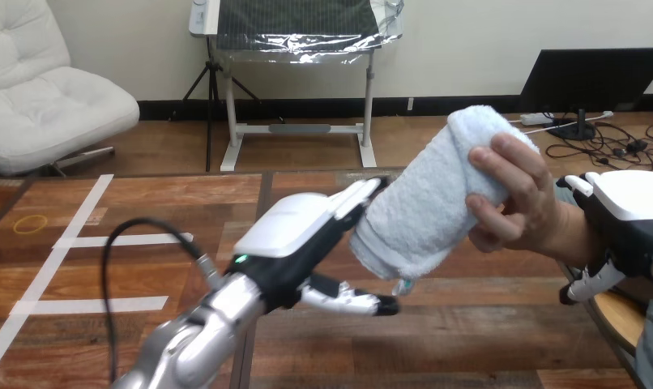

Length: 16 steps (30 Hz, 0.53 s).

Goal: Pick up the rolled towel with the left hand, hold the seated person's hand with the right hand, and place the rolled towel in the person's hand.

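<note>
- No writing, label, number or sign can be read: the rolled towel (pixel 424 194), the left hand (pixel 295 231) and the right hand (pixel 631 203) carry no legible print.
</note>
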Tool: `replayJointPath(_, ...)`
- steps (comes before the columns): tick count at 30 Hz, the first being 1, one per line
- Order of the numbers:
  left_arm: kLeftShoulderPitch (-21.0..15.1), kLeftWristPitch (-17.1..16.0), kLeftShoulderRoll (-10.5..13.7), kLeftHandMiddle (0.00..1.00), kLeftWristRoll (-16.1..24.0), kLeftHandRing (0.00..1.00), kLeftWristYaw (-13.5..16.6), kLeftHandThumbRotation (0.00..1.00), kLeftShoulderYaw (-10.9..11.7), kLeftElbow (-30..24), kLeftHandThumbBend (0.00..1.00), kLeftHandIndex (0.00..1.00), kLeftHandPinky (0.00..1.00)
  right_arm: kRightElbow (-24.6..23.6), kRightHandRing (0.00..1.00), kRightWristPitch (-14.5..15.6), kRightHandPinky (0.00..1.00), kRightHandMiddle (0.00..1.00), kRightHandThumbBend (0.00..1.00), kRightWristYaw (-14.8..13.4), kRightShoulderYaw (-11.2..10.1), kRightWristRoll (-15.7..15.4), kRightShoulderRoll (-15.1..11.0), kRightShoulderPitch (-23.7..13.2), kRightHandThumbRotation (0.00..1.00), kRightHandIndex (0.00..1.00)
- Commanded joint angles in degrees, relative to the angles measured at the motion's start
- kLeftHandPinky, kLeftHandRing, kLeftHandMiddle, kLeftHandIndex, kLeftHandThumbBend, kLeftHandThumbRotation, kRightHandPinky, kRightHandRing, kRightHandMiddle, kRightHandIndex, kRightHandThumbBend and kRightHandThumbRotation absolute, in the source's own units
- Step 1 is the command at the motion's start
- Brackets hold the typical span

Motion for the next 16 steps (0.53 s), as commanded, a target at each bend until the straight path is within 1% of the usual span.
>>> replayJointPath(1,0.1,-0.9,2.2,0.98,-1.8,0.92,2.5,0.46,3.3,-1.9,0.76,1.00,0.88,-3.3,1.00,-0.2,1.00,1.00,0.80,0.1,-3.2,0.6,-2.7,-0.3,0.16,0.96)
replayJointPath(9,1.9,-1.7,3.7,0.97,-2.5,0.91,5.1,0.47,4.9,-1.3,0.76,1.00,0.84,-5.2,1.00,-0.6,0.97,0.99,0.80,-0.8,-5.5,0.7,-2.8,1.4,0.16,0.95)
replayJointPath(13,2.9,-2.3,4.5,0.96,-3.3,0.90,6.7,0.47,6.0,-0.5,0.76,1.00,0.83,-6.4,1.00,0.1,0.96,0.99,0.79,0.0,-6.8,0.8,-2.9,2.1,0.15,0.94)
replayJointPath(16,3.6,-2.5,5.0,0.96,-4.0,0.90,7.4,0.48,6.9,-0.1,0.75,1.00,0.83,-7.0,1.00,0.5,0.96,0.99,0.79,0.3,-7.9,1.0,-2.9,2.6,0.13,0.94)
